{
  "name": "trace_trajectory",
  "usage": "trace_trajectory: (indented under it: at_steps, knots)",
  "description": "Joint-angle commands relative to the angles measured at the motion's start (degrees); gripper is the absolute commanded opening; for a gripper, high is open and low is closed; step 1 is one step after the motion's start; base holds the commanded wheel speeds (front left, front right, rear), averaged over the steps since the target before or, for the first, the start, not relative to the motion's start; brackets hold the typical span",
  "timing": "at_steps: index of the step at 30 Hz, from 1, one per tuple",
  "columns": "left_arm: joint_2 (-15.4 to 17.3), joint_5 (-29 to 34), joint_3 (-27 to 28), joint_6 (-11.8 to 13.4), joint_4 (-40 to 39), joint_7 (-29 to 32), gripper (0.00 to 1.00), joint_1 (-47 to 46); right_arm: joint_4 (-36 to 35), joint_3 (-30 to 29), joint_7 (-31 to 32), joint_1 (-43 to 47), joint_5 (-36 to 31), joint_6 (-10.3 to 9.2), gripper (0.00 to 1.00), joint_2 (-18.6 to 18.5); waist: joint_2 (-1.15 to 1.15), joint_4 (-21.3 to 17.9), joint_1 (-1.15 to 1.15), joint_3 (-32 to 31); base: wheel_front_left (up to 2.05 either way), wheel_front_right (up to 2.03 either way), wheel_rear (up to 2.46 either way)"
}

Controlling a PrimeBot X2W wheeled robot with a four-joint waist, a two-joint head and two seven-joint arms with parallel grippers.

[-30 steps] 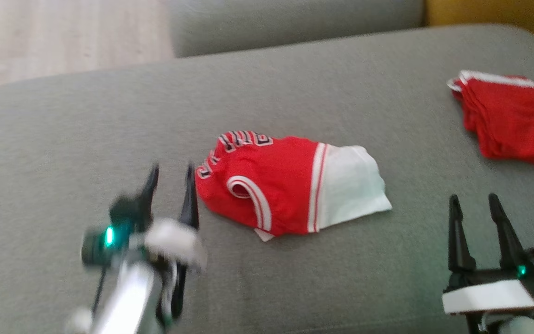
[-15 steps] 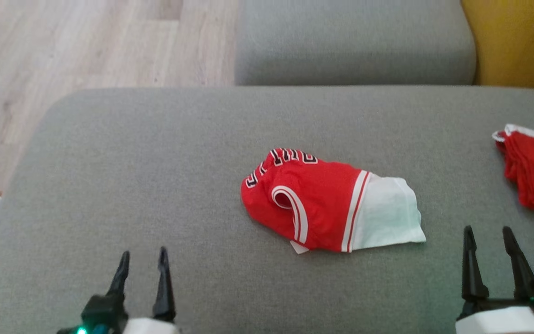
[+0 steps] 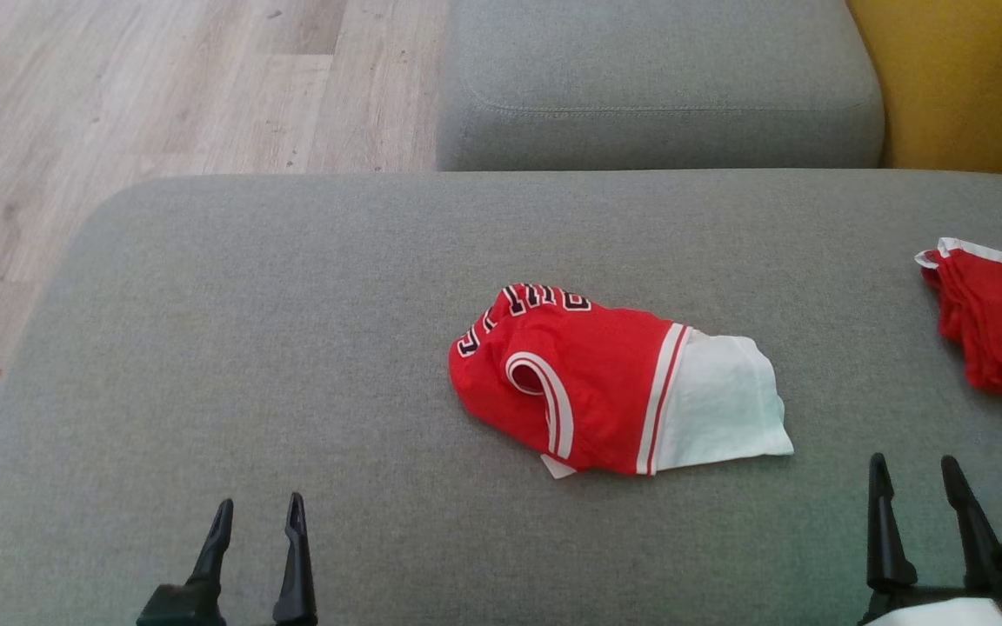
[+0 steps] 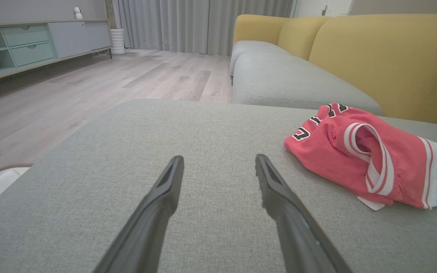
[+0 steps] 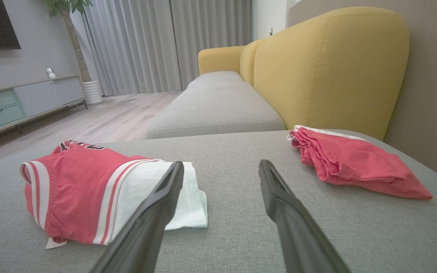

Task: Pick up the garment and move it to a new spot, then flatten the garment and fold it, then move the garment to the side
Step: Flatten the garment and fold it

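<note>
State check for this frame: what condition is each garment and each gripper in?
Jersey: bunched up, not flattened, lying free on the grey cushion.
Red garment: folded, at the cushion's right side.
Left gripper: open, empty.
Right gripper: open, empty.

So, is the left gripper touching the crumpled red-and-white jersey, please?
Apart: the head view shows bare grey cushion between the left gripper and the red-and-white jersey.

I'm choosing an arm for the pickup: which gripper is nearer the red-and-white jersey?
Right. The right gripper sits just below and right of the jersey, near its white end; the left gripper is farther off, below and left of its red end.
</note>
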Motion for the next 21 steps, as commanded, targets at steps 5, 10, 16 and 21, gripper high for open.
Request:
trace_trajectory:
  at_steps: [5,10,16,21]
  knots:
    - [-0.92,1.18,2.70,-0.90,-1.81,-0.71,1.00,-2.89,-1.19,1.58,-0.63,-1.87,0.09,0.39,1.00,-0.58,0.00,0.01,0.00,0.21,0.00,0.00,0.00]
    - [-1.30,1.31,2.84,-1.25,-1.98,-0.71,1.00,-3.26,-0.77,5.91,1.94,-5.59,-0.35,0.39,1.00,-0.58,0.00,0.27,0.00,0.90,0.00,0.00,0.00]
    - [-1.47,1.29,2.04,-1.54,-1.68,-0.71,1.00,-4.34,2.09,21.12,14.55,-14.62,-2.67,0.39,1.00,-2.79,0.00,1.11,0.00,2.52,0.00,0.00,0.00]
    - [-1.54,0.87,0.18,-1.77,-1.11,-0.71,1.00,-6.60,7.95,29.85,20.40,-19.63,-3.21,0.39,1.00,-5.02,0.00,3.03,0.00,4.43,0.00,0.00,0.00]
